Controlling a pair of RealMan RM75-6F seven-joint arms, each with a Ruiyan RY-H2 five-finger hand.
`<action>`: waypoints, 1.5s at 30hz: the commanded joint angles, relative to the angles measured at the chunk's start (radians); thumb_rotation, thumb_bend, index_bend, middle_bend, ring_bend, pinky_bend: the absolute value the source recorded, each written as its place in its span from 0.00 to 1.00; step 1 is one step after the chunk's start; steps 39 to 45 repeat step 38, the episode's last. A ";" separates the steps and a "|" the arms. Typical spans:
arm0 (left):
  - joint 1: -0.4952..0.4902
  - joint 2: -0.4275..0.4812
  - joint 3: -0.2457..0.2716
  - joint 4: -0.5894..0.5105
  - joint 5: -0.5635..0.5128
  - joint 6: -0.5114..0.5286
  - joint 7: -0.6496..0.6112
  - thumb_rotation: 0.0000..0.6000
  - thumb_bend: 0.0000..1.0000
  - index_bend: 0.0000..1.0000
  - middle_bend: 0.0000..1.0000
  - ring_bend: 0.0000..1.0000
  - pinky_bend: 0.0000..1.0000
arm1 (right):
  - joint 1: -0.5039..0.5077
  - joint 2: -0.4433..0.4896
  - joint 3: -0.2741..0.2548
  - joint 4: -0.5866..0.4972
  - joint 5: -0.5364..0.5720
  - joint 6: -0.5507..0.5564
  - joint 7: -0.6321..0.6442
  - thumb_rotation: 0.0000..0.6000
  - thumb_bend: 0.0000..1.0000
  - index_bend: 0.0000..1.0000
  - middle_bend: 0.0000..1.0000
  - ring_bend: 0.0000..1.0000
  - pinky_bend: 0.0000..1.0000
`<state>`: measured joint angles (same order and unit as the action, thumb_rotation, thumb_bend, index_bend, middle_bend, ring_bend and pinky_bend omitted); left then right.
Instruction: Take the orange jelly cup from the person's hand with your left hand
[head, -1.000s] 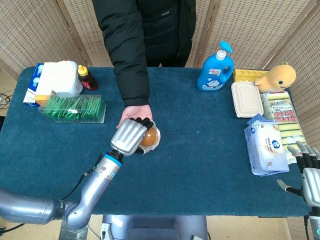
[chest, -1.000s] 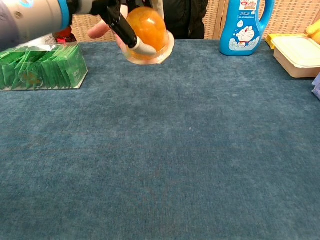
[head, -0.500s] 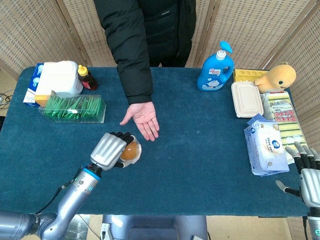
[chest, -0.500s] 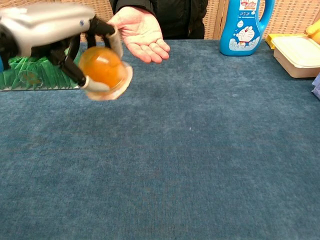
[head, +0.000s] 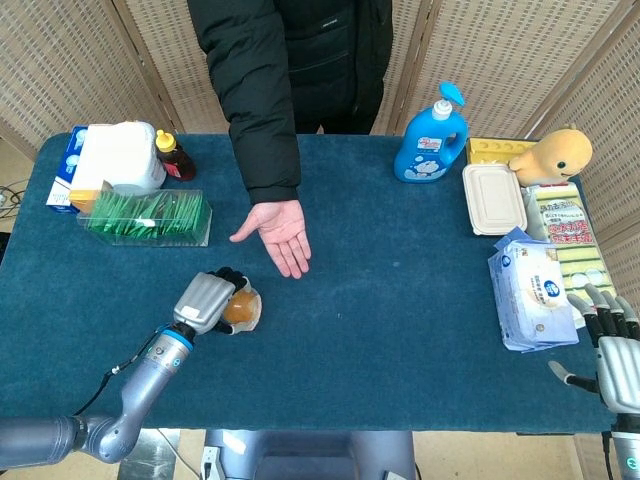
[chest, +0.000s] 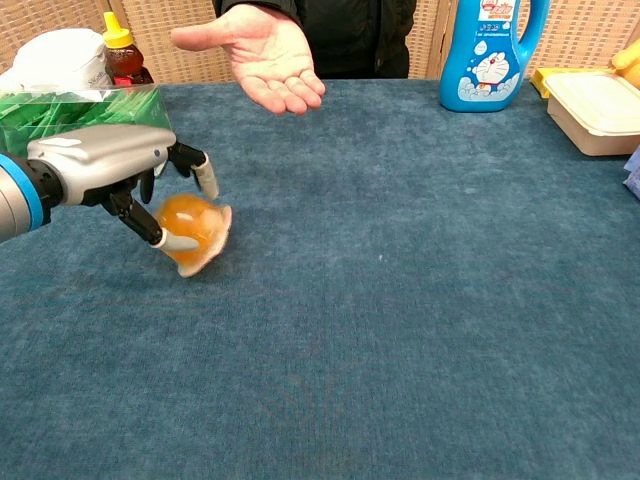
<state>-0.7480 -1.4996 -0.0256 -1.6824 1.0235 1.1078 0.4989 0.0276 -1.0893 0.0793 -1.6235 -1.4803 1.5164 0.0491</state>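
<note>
two hands of the robot show here: the left hand (head: 200, 300) sits in the lower left of the head view, its fingers wrapped around the orange jelly cup (head: 240, 309), and the right hand (head: 612, 345) rests at the lower right edge with its fingers spread and nothing in them. in the chest view the left hand (chest: 105, 170) enters from the left edge and grasps the jelly cup (chest: 190, 230) low over the blue table cloth (chest: 420, 330), the cup tilted on its side with its rim facing down and right. the person's hand (head: 278, 230) lies palm up and bare near the middle of the head view, above and to the right of the cup and apart from it. a clear box of green packets (head: 148, 216) stands in the upper left, with a white jar (head: 120, 155) and a small sauce bottle (head: 174, 156) behind it. a blue soap bottle (head: 431, 135) stands in the upper right, beside a white lunch box (head: 493, 199) and a yellow plush toy (head: 555, 153). a pack of wipes (head: 530, 292) lies at the right, near the right hand.
</note>
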 joint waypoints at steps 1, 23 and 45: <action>-0.002 0.012 -0.012 -0.043 -0.044 -0.004 0.054 1.00 0.14 0.00 0.00 0.00 0.24 | 0.001 0.002 0.000 0.000 -0.001 -0.001 0.001 1.00 0.16 0.15 0.05 0.04 0.00; 0.499 0.375 0.265 -0.279 0.436 0.647 -0.074 1.00 0.09 0.00 0.00 0.00 0.02 | -0.008 -0.001 -0.006 -0.016 -0.024 0.027 -0.023 1.00 0.16 0.15 0.05 0.04 0.00; 0.633 0.411 0.239 -0.163 0.498 0.675 -0.271 1.00 0.09 0.00 0.00 0.00 0.02 | -0.022 0.006 -0.002 -0.022 -0.027 0.056 -0.022 1.00 0.16 0.15 0.05 0.04 0.00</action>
